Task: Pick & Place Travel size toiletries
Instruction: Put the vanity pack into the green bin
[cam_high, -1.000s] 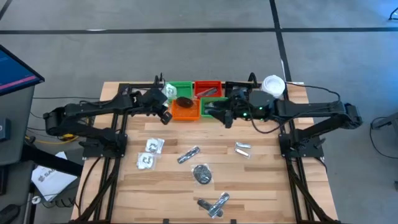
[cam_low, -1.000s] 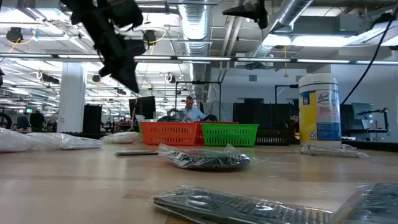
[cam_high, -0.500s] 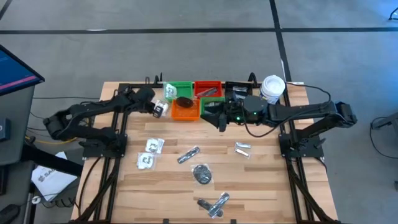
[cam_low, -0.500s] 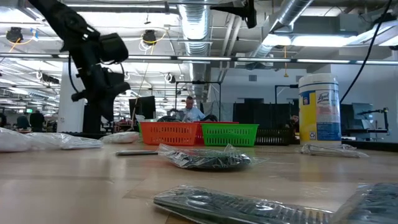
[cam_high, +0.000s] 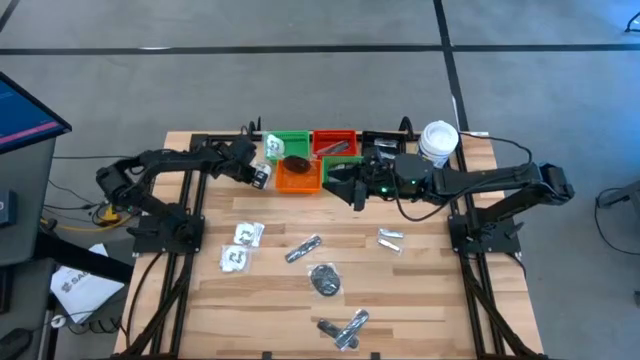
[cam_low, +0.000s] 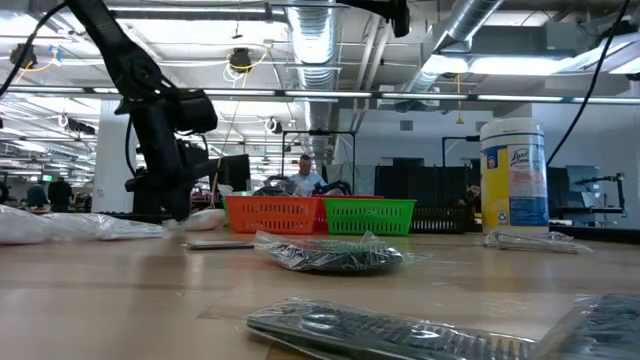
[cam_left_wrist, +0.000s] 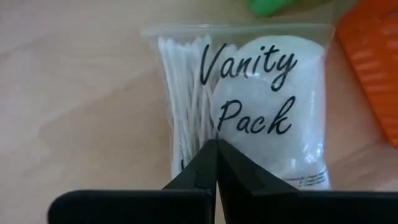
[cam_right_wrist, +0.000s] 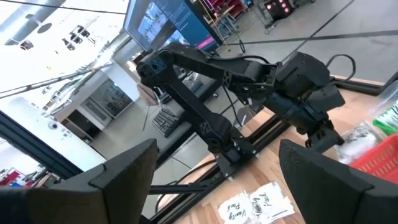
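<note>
My left gripper (cam_high: 259, 176) is shut on nothing, just above a clear "Vanity Pack" packet (cam_left_wrist: 249, 106) of cotton swabs and white pads, low over the wood just left of the orange tray (cam_high: 298, 178); in the low view it (cam_low: 176, 205) reaches down almost to the table top. My right gripper (cam_high: 347, 186) hovers open near the orange and red trays, its fingers wide apart (cam_right_wrist: 217, 186) and nothing between them. More toiletries lie flat on the table: two white packets (cam_high: 241, 246), silvery sachets (cam_high: 303, 248), a dark oval in plastic (cam_high: 325, 280). My left gripper holds nothing between its two shut fingers; their tips are over the packet's near part, about the middle of its width. The fingers come steeply from above. The packet lies flat on the wood below the fingertips.
Green (cam_high: 292, 143), red (cam_high: 334, 141) and black trays stand in a row at the far edge, with the orange tray in front holding a dark oval (cam_high: 297, 163). A white canister (cam_high: 438, 140) stands at the far right. More sachets (cam_high: 345, 328) lie near the front edge.
My left gripper has come down from high above the table to just over it, left of the orange tray, tipping steeper and staying shut and empty. The right gripper has stayed open and nearly still.
</note>
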